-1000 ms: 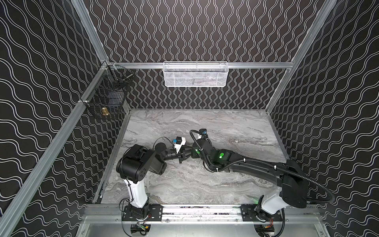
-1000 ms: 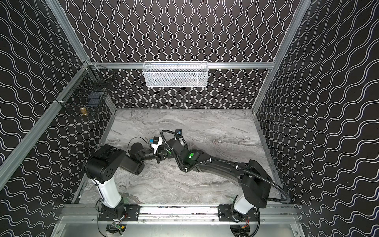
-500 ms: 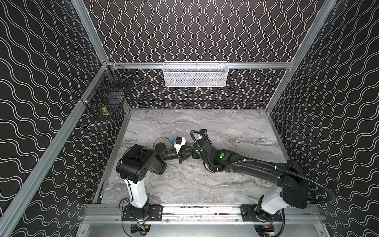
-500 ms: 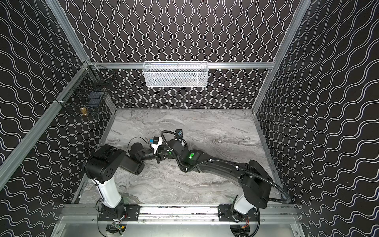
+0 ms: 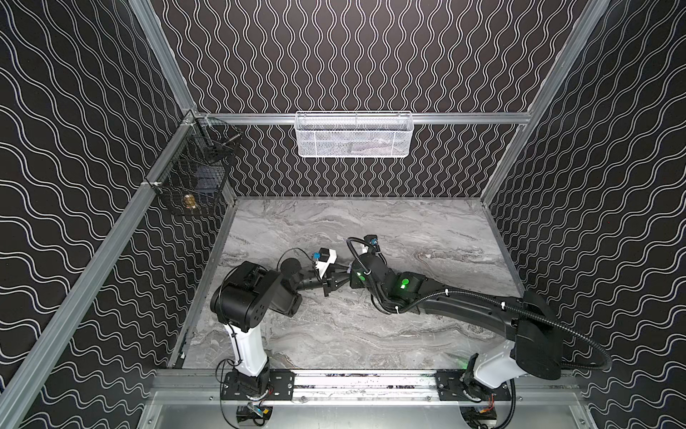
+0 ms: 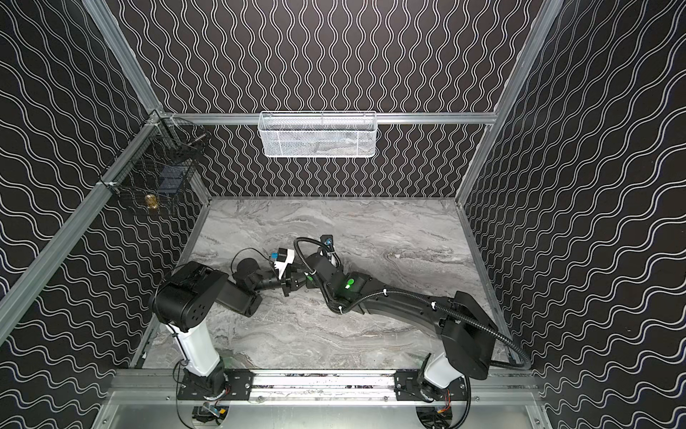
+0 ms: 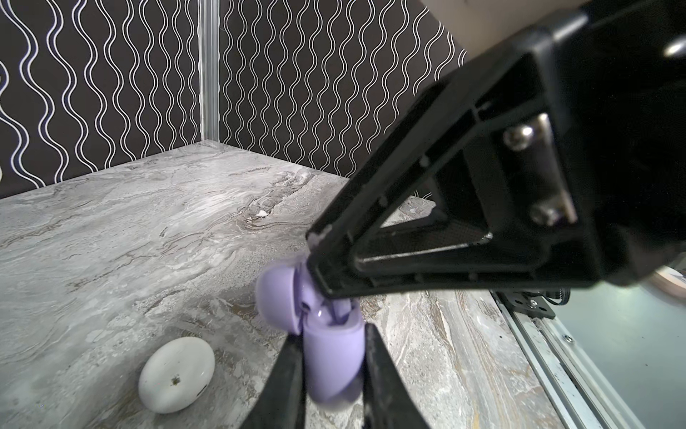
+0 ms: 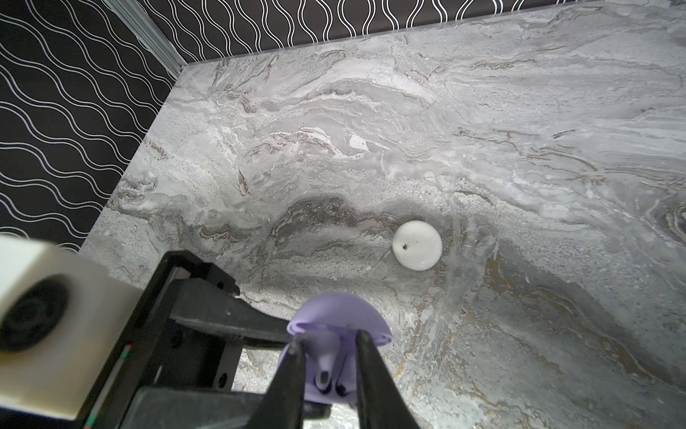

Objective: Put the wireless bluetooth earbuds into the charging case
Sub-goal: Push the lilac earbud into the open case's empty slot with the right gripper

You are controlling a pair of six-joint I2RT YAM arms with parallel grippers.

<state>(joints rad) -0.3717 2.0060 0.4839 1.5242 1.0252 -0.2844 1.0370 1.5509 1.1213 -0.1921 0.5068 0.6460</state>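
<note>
Your left gripper (image 7: 330,334) is clamped on the open purple case (image 7: 334,362), and your right gripper (image 8: 328,340) pinches a purple earbud (image 8: 327,362) right at its mouth.

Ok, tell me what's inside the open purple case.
A purple earbud sits in the mouth of the purple case, between the right gripper's fingers. Those fingers and the raised lid cover the rest of the hollow, so whether a second one is inside cannot be seen.

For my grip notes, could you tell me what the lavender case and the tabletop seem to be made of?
The lavender case: likely moulded plastic, smooth satin, with soft highlights and rounded edges. The tabletop: marble-look grey veined surface, matte; stone or printed laminate, I cannot tell.
</note>
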